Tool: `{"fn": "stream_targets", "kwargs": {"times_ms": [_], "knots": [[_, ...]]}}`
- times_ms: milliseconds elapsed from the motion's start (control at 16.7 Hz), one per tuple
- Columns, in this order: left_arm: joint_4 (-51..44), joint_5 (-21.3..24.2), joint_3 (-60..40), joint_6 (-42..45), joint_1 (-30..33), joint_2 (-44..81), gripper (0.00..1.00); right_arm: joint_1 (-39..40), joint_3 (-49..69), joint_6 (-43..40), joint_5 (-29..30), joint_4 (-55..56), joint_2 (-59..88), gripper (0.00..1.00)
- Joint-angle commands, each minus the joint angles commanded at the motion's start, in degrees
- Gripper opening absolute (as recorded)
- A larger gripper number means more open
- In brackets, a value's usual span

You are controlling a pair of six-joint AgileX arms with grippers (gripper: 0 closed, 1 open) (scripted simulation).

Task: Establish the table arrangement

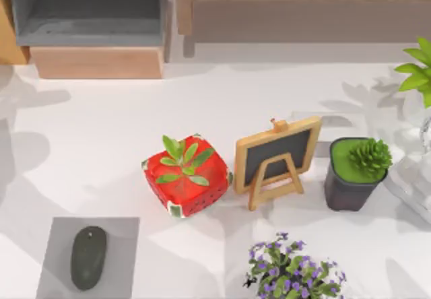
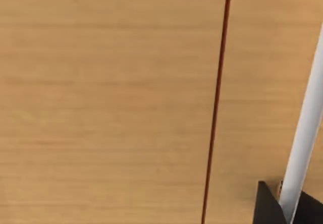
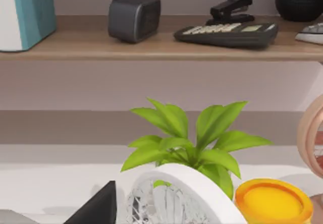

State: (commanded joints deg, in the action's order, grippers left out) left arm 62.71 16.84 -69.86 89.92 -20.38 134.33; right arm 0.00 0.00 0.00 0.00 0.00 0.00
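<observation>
Table (image 1: 121, 130): the wide white top in front of the wood-and-grey shelf unit (image 1: 94, 23). Landmark is the small chalkboard easel (image 1: 276, 157). Strawberry-pattern planter (image 1: 186, 176) sits just beside it, dark pot with succulent (image 1: 355, 171) on the other side, purple flower plant (image 1: 289, 272) in front, grey mouse (image 1: 88, 257) on its mat (image 1: 60, 235) well off past the planter.

You can't tell either pincer's state, though the left one's fingertips are clearly in frame.

Risk: objects pack tight around the easel, so a reach there could tip it or nudge a pot.

Chalkboard blank; no readable writing.
</observation>
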Motion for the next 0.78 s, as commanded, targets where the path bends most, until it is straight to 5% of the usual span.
{"fn": "stream_targets", "kwargs": {"times_ms": [240,780], "knots": [[-0.1,0.0,-0.2,0.0,0.0,0.1,0.0,0.0,0.0,0.0,0.0,0.0,0.0,1.0],[-0.1,0.0,-0.2,0.0,0.0,0.1,0.68,0.0,0.0,0.0,0.0,0.0,0.0,1.0]]}}
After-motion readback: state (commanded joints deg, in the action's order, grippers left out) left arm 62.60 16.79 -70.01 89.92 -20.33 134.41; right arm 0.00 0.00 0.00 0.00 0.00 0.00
